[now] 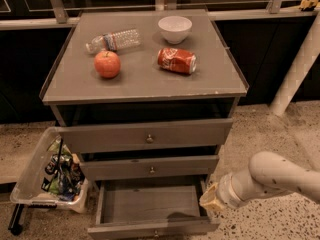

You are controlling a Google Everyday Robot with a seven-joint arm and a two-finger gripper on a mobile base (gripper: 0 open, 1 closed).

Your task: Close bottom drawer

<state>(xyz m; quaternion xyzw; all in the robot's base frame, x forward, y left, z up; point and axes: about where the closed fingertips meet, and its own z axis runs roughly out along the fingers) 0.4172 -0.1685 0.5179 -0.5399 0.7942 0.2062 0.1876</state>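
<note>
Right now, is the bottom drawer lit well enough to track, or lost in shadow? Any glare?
Camera view: warm, dim light; the bottom drawer is visible but darker than the cabinet top, with a shadow patch near its front edge. Camera view: deep shadow under the top's overhang, no strong glare anywhere. Camera view: the gripper, beside the drawer's right side, is well lit.

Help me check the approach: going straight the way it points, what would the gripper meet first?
Probably the right side wall of the open bottom drawer. The gripper sits low beside that wall, pointing toward it; depth is unclear, so this is a guess.
</note>
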